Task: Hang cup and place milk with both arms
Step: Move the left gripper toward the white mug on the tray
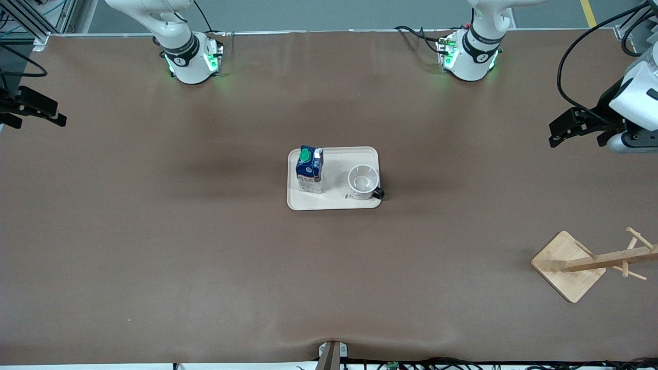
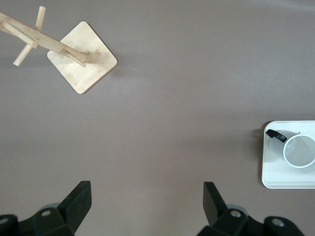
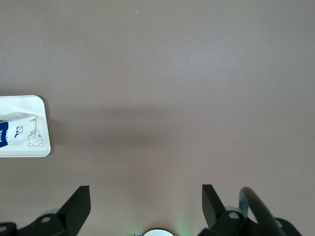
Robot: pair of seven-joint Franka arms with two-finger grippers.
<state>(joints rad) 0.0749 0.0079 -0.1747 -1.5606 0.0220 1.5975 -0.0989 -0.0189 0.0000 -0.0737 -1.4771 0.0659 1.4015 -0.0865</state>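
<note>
The cup stands upright on a cream tray at the table's middle, its black handle turned toward the left arm's end. The milk stands upright on the same tray, beside the cup, toward the right arm's end. My left gripper is open and empty, up over the table's left-arm end. Its wrist view shows its open gripper, the cup and the tray. My right gripper is open and empty over the right-arm end. Its wrist view shows its open gripper and the milk.
A wooden cup rack with pegs on a square base stands toward the left arm's end, nearer to the front camera than the tray. It also shows in the left wrist view. The two arm bases stand along the table's edge.
</note>
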